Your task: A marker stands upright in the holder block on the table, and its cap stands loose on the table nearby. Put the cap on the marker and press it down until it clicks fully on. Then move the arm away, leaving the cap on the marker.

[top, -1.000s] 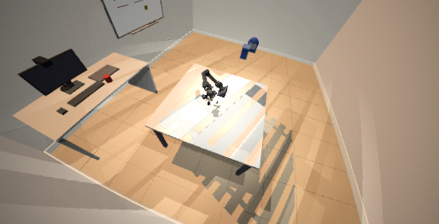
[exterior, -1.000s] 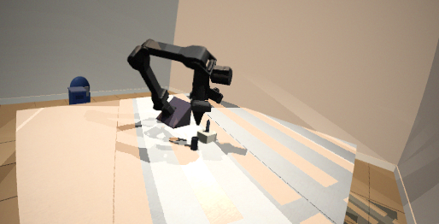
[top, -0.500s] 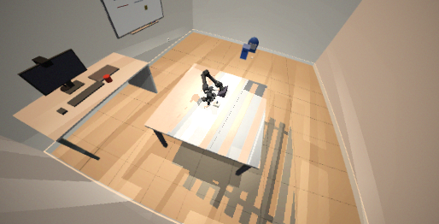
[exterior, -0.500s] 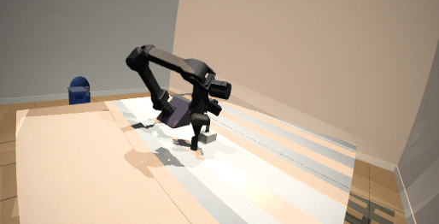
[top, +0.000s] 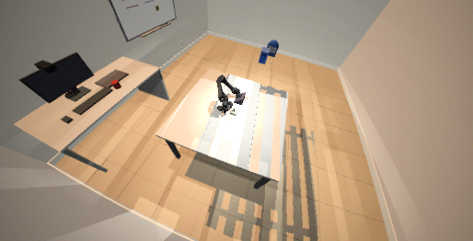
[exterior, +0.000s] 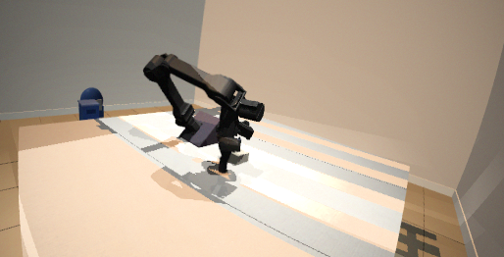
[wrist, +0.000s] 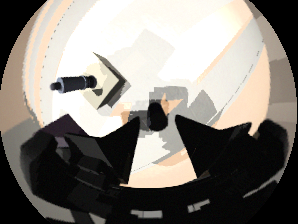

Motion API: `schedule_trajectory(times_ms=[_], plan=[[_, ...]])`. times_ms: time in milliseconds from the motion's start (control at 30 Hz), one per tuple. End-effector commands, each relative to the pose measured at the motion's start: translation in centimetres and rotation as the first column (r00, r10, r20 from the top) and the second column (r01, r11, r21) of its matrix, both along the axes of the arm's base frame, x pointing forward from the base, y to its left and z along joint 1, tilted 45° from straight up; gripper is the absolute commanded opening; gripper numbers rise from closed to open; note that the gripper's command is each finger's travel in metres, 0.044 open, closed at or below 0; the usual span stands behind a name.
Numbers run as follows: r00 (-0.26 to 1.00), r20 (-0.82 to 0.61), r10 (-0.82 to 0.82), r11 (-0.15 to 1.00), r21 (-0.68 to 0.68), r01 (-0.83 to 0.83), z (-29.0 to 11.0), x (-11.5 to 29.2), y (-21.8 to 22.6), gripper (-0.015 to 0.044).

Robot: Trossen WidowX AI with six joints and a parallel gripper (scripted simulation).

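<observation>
The pale holder block (wrist: 111,82) (exterior: 240,159) stands on the table. The dark marker (wrist: 74,84) stands in it, at the left of the wrist view; it is hidden behind the arm in the exterior view. The black cap (wrist: 157,112) stands on the table, seen between the fingertips in the wrist view; it cannot be told apart from the fingers in the exterior view. My gripper (wrist: 157,118) (exterior: 224,170) points down, open, with its fingertips low over the table. A gap shows on each side of the cap, with no finger touching it.
The dark purplish arm base (exterior: 201,131) (top: 240,98) stands on the table behind the holder. Shadows of the arm and striped light fall across the table (exterior: 98,208). A desk with a monitor (top: 57,76) and a blue chair-like object (top: 272,48) stand away from the table.
</observation>
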State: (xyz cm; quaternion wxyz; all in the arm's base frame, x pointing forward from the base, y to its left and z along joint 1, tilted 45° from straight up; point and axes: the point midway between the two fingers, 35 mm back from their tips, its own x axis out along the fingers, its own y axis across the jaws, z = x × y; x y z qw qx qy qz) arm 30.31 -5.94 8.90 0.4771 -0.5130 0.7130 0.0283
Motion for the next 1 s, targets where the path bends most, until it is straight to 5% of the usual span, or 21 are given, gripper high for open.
schedule_trajectory(times_ms=[0, 533, 700, 967], plan=[[1.0, -0.002, 0.003, 1.0, -0.005, -0.003, -0.5, -0.1, -0.6, 0.0244], [1.0, -0.002, 0.003, 1.0, -0.007, -0.003, -2.1, -0.3, -2.2, 0.0244], [1.0, -0.002, 0.003, 1.0, -0.007, -0.003, -2.1, -0.3, -2.2, 0.0112], [1.0, -0.002, 0.003, 1.0, -0.007, -0.003, -2.1, -0.3, -2.2, 0.0059]])
